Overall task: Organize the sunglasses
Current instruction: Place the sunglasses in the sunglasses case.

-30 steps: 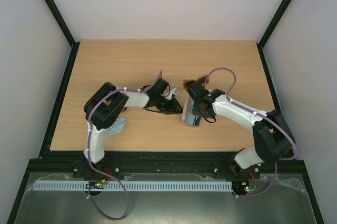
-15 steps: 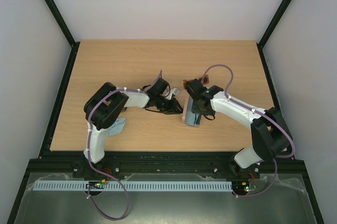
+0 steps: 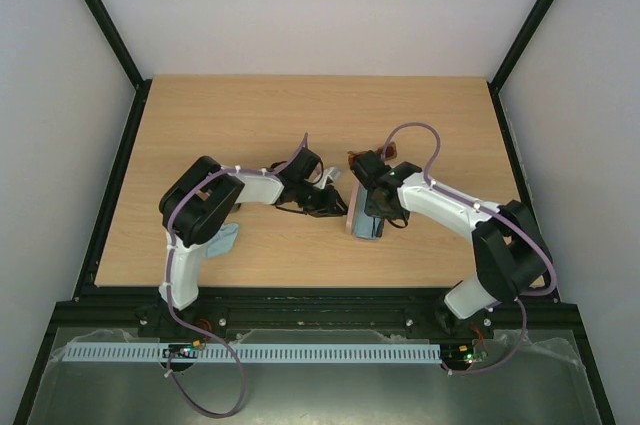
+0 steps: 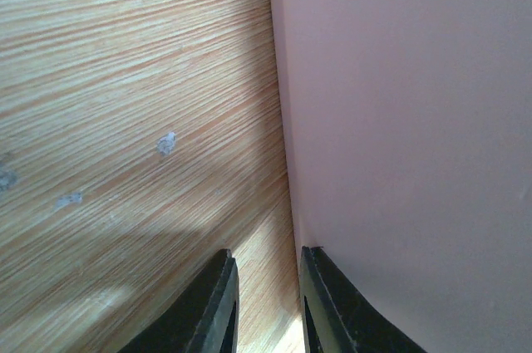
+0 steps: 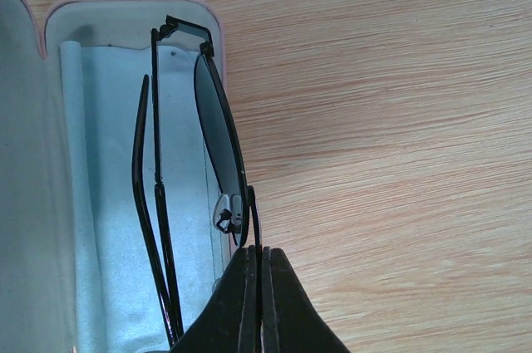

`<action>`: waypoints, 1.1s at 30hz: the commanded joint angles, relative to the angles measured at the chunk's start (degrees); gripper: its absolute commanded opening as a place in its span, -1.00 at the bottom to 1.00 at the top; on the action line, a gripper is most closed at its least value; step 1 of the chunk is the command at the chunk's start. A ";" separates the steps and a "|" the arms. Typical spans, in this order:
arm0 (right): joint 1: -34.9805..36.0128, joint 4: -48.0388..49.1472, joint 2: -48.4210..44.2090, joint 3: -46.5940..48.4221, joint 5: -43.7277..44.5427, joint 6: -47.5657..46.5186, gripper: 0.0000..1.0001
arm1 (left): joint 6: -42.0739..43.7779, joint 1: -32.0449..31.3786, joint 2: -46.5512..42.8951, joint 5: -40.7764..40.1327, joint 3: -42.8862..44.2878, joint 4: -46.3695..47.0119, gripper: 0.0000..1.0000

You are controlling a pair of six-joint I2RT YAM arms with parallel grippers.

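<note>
Black fingers (image 5: 281, 286) of the right gripper (image 5: 256, 257) were clenched on the wire bridge of the aviator sunglasses (image 5: 218, 141). One lens rode the right wall of the open pink case (image 5: 100, 162), left of frame. Released there, the pair would likely tip into the case. The left gripper (image 4: 264, 291) stood slightly parted, grasping nothing, one finger against the case. The right arm (image 3: 450, 210) and left arm (image 3: 255, 185) bent inward to mid-frame.
</note>
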 commanded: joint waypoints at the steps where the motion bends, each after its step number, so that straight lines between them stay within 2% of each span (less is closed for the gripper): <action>1: 0.00 -1.60 1.14 1.46 0.98 -0.90 -0.97 | 0.33 -0.48 -0.29 0.08 -0.20 -0.11 -0.51; 8: 0.02 -0.41 2.49 1.19 1.29 -1.38 -0.91 | 0.56 -0.70 -0.42 0.18 -0.31 -0.18 -0.52; 14: -0.10 1.39 1.42 1.31 -0.45 -1.36 -0.55 | 0.49 -0.74 -0.68 0.17 -0.24 -0.29 -0.52; 26: -0.02 5.92 -2.80 -1.04 -8.14 0.04 -0.57 | 0.23 -0.74 -0.49 0.17 -0.07 -0.37 -0.52; 33: -0.02 8.85 -3.63 -3.40 -8.69 -0.71 -0.46 | 0.79 -0.73 -0.12 0.04 0.68 -1.41 -0.51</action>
